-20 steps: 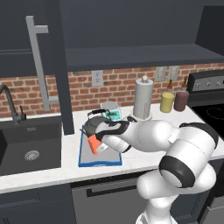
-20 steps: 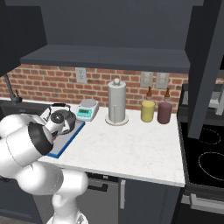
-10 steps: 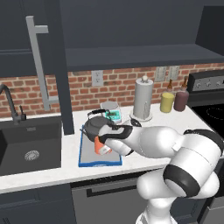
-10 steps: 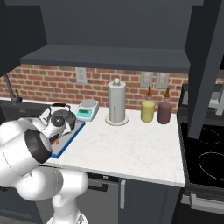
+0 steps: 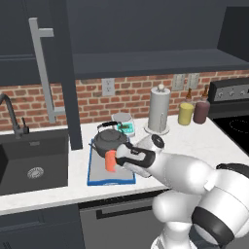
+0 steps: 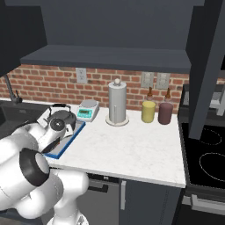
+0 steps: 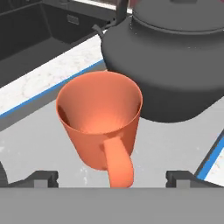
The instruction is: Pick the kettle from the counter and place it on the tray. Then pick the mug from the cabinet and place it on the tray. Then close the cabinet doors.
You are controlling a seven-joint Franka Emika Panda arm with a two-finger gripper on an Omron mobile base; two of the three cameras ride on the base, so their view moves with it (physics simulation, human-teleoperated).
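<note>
My claw [image 7: 112, 177] is spread wide, and its two dark tips [image 7: 41, 178] stand well apart on either side of the mug's handle without touching it, so I grip nothing. The mug [image 7: 101, 124] stands upright on the tray [image 7: 39, 135], mouth up, handle turned toward me. The kettle [image 7: 168, 57] sits on the same tray just behind the mug, the two so close that I cannot tell whether they touch. From the left base camera, the mug [image 5: 111, 161] shows orange at the front of the kettle [image 5: 110, 139], with my claw [image 5: 121, 159] right beside it, and the tray [image 5: 111, 179] lies on the white surface [image 5: 58, 189] next to the black sink [image 5: 31, 160]. A cabinet door [image 5: 48, 73] hangs open above the sink, its long bar handle [image 5: 43, 68] facing out. From the right base camera, the kettle [image 6: 61, 117] and the tray [image 6: 66, 145] lie past my arm, left of the paper-towel roll [image 6: 117, 103].
</note>
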